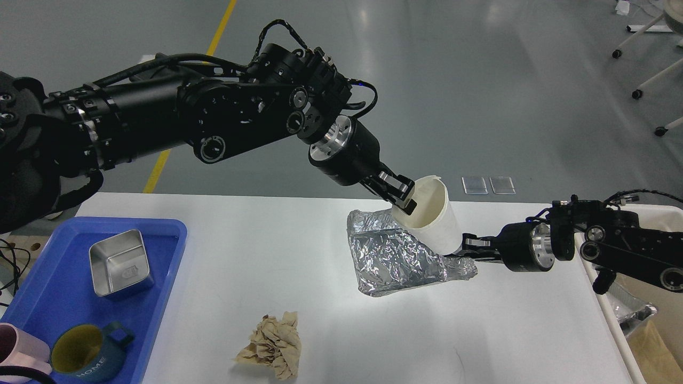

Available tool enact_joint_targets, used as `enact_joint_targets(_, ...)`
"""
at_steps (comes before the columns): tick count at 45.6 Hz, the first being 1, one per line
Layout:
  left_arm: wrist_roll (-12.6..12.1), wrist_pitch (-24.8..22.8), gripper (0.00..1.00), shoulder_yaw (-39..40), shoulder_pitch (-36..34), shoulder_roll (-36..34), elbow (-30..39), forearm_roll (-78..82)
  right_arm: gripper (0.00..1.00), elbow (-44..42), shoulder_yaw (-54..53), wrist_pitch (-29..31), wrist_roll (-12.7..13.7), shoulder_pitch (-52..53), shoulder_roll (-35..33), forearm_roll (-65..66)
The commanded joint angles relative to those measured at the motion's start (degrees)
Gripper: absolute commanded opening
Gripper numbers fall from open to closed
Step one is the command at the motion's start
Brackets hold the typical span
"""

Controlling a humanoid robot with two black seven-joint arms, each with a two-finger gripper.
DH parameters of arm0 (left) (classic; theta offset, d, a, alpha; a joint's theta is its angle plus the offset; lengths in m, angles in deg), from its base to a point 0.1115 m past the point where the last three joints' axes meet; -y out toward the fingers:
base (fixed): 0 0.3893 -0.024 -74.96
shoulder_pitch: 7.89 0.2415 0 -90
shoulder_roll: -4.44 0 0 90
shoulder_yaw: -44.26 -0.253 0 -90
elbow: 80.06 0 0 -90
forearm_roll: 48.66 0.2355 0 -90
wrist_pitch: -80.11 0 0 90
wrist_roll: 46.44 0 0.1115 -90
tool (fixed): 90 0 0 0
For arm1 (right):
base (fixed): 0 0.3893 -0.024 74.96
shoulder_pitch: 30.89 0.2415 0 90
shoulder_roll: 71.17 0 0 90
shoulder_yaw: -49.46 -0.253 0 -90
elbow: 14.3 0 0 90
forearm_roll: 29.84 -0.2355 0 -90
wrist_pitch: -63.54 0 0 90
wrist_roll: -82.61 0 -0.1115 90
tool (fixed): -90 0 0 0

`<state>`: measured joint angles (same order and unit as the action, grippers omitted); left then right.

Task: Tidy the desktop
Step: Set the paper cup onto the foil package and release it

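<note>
A white cup was held by its rim in the left gripper, tilted above the foil container held up mid-right above the desk. The foil's right edge was pinched by the right gripper, just right of the cup.

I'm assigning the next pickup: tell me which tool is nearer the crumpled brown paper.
Left. The left tool grips the white cup above and right of the brown paper; the right tool, at the foil, is farther right.
</note>
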<state>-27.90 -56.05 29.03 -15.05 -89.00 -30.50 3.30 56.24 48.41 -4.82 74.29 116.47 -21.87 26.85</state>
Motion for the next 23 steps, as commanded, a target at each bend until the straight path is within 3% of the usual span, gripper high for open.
enact_joint_targets(1, -0.61, 0.02, 0.1, -0.51, 1.45, 1.41, -1.04, 0.07, 0.0, 0.13, 0.08, 0.24, -0.12, 0.03, 0.0, 0.0)
enact_joint_targets(23, -2.1, 0.9, 0.19, -2.18, 2.77, 5.02, -2.8, 0.07, 0.0, 0.13, 1.67, 0.33, -0.12, 1.17, -0.26, 0.0)
